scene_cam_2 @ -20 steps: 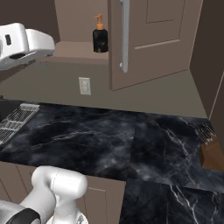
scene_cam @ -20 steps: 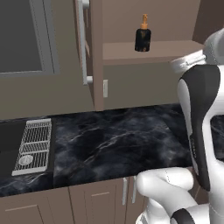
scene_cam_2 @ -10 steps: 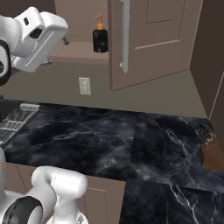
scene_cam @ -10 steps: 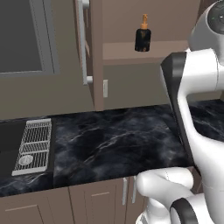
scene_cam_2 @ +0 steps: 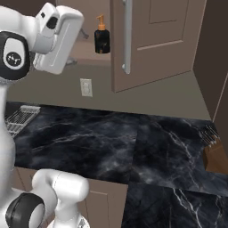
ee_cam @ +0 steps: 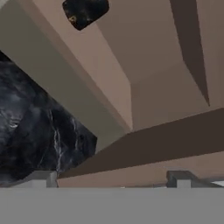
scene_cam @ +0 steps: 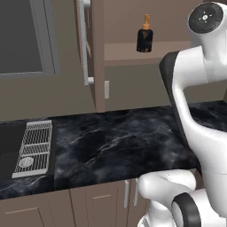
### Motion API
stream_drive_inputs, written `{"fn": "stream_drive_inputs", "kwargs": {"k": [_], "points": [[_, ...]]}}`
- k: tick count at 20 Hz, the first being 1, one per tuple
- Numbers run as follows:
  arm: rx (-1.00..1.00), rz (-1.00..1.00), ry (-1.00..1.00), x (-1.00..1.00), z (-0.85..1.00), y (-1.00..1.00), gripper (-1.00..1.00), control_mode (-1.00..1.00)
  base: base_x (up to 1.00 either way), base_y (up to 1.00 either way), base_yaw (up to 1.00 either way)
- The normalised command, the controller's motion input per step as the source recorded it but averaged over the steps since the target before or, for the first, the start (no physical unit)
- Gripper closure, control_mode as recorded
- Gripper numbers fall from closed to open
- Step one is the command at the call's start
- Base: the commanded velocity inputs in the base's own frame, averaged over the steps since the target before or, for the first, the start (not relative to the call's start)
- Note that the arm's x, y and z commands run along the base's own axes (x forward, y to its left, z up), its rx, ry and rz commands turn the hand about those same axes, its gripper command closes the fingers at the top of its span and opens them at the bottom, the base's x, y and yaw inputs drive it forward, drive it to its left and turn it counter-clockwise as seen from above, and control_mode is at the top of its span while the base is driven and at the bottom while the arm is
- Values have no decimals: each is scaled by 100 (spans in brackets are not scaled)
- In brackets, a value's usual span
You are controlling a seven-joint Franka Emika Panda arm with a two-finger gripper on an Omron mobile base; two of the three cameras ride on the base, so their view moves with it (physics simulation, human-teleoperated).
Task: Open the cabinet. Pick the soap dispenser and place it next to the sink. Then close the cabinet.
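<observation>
The cabinet (scene_cam_2: 156, 40) stands open, its right door swung out with a long silver handle (scene_cam_2: 127, 35); its left door (scene_cam: 98, 53) shows edge-on. The soap dispenser (scene_cam: 144, 37) (scene_cam_2: 102, 39), black with an orange pump, stands upright on the inner shelf. In the hand view the soap dispenser (ee_cam: 85, 11) appears at the top edge, well ahead of my gripper (ee_cam: 111, 180), which is open and empty. My white hand (scene_cam_2: 60, 38) hovers left of the bottle, apart from it. The sink (scene_cam: 9, 148) lies at the far left with its grid rack (scene_cam: 33, 150).
Dark marble counter (scene_cam: 115, 142) runs under the cabinet. A wall outlet (scene_cam_2: 86, 87) sits below the shelf. A knife block (scene_cam_2: 214, 156) stands at the counter's right end. A grey-framed window (scene_cam: 22, 35) is left of the cabinet. Base cupboards (scene_cam: 97, 204) line the front.
The arm has risen and straightened. My hand has swung up and to the right, closer to the shelf and the soap dispenser. The jaws stayed open.
</observation>
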Motion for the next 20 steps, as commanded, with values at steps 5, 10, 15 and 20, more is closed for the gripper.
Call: {"fn": "stream_drive_inputs", "kwargs": {"k": [5, 10, 15, 20], "points": [[-18, -20, 6, 11, 0, -30, -100, -100, 0, 0, 0], [-10, -22, 2, 0, 0, -11, -100, -100, 0, 0, 0], [-7, -27, 3, 0, -2, -9, -100, -100, 0, 0, 0], [0, -4, 0, 19, -3, 2, -100, -100, 0, 0, 0]]}}
